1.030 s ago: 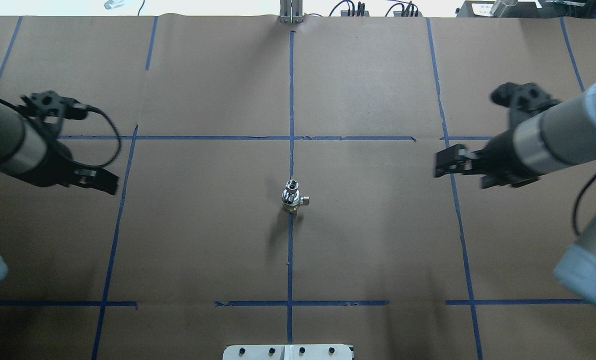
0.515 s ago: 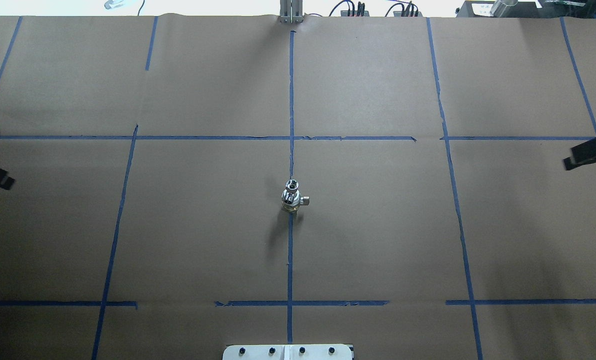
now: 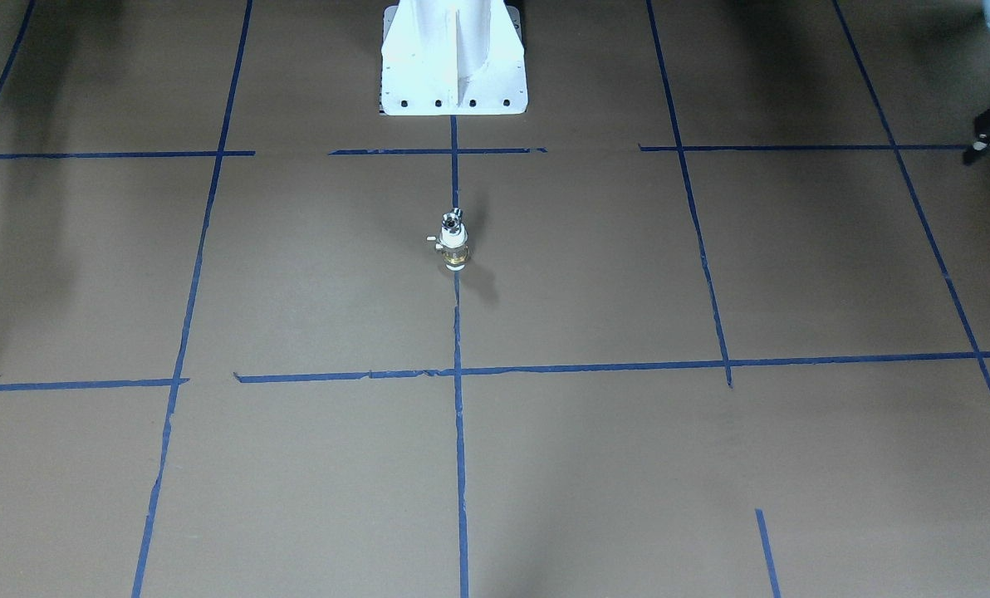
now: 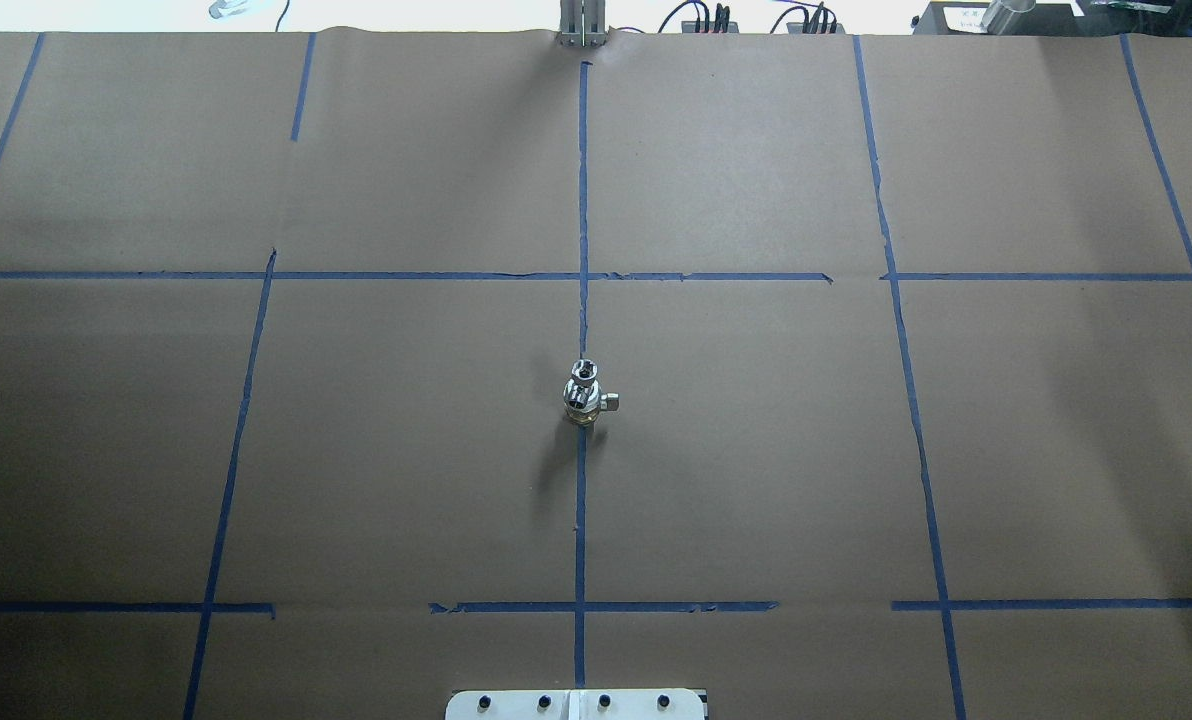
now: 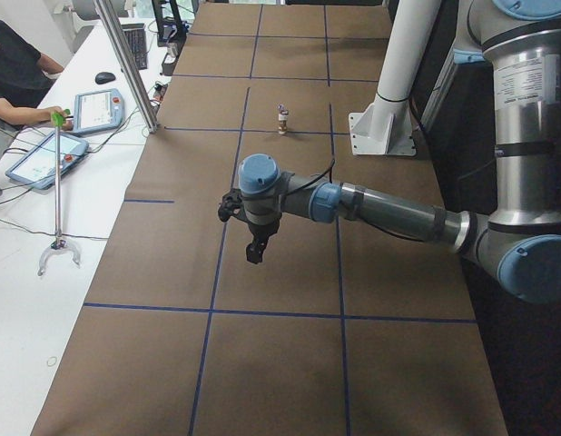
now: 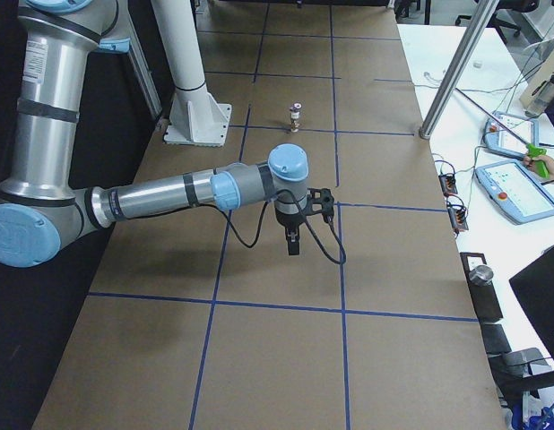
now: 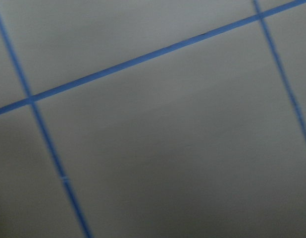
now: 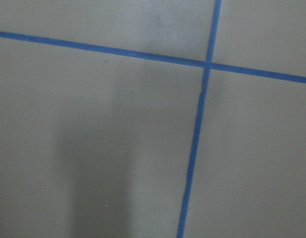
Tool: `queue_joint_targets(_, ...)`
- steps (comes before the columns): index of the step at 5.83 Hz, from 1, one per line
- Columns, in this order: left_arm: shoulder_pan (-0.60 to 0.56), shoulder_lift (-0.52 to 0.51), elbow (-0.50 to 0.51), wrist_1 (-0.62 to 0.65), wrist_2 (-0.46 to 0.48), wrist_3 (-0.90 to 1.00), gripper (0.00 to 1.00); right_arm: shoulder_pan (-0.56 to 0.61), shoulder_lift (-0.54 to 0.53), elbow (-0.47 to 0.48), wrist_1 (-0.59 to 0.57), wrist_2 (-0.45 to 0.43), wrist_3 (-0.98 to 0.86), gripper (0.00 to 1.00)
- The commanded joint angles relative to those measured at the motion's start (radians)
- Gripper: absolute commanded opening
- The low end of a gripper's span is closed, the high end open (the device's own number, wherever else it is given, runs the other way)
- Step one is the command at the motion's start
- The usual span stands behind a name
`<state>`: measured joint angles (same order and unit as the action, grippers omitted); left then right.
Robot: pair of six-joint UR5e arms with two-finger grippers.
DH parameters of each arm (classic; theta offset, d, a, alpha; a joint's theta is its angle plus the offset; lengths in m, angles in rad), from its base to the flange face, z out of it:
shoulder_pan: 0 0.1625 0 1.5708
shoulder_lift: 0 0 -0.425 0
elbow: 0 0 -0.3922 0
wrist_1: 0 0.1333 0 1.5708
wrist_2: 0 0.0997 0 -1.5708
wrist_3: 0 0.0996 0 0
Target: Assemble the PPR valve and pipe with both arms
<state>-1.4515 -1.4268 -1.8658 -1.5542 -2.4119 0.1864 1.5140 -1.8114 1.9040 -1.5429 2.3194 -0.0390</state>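
Straight out from the white pedestal base, on the blue tape line that runs from its middle, the PPR valve stands upright on the brown paper table. The silver pipe sits on top of it, the two touching and in line. The valve's side stem points toward the robot's right. Nothing grips the stack.

The left gripper hangs over the table well off to the pedestal base's left. The right gripper hangs likewise well off to its right, and both point down above bare paper. How far either claw is open cannot be told from the side views, and both wrist cameras show only paper and tape, with no fingers in sight. Each seems to carry nothing, since both parts are on the table.

Judged from this, the joining looks done, and the step in hand is clearing off while the stack stands. Doing that well means holding both grippers high and out toward the table's ends, away from the line in front of the pedestal base, with no sweep across the middle. The stack is tall on a narrow foot and would likely tip at a light knock. How firmly the pipe is seated in the valve is too small to tell.
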Motion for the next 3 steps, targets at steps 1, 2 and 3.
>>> queue_joint_targets(1,-0.041,0.003,0.141,0.005,-0.004,0.064,1.0,0.124,-0.011,-0.034,-0.084,0.001,-0.2,1.0)
queue_joint_targets(2,-0.053,0.003,0.146,0.006,-0.01,0.05,1.0,0.129,-0.016,-0.022,-0.095,0.001,-0.199,1.0)
queue_joint_targets(3,-0.062,0.003,0.128,0.006,-0.021,-0.056,1.0,0.127,-0.013,-0.028,-0.108,0.056,-0.191,1.0)
